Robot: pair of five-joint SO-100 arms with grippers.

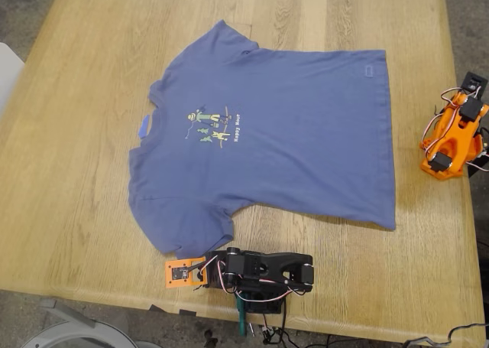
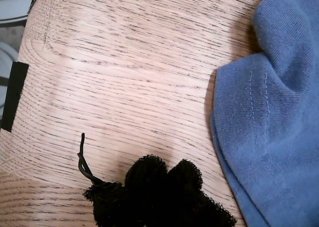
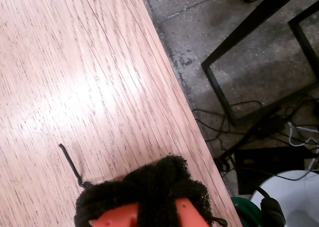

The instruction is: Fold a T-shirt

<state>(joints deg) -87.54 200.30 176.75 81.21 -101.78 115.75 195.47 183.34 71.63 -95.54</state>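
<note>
A light oak table (image 1: 84,172) with strong lengthwise grain fills nearly the whole exterior view; soft glare lies pale on its boards; a strip of black tape (image 2: 13,95) sits at one table edge in the first wrist view; grey, speckled concrete floor (image 1: 23,8) shows at 10 o'clock of the exterior view; in the second wrist view the same floor carries a black metal frame (image 3: 234,82), loose cables (image 3: 279,132) and a white rounded object (image 3: 294,197).
</note>
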